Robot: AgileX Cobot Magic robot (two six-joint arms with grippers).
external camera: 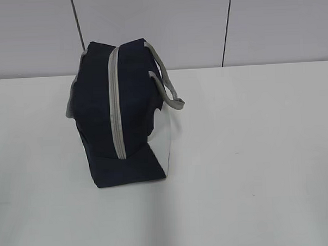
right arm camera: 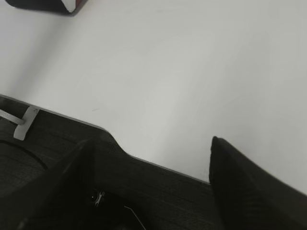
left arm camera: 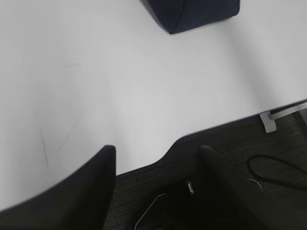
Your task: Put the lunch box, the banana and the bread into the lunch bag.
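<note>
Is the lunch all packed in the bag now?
Can't tell for sure. The lunch bag stands on the table with its grey zipper band looking closed. No lunch box, banana or bread shows anywhere. Both grippers, left and right, are open, empty and back at the table edge.

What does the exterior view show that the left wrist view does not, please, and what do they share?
Only the exterior view shows the whole lunch bag, standing with its grey zipper band closed and its grey handles visible. Only the left wrist view shows the left gripper, open and empty at the table's front edge, with dark floor and a cable below. Both show the white table and part of the bag. Neither shows lunch box, banana or bread.
</note>
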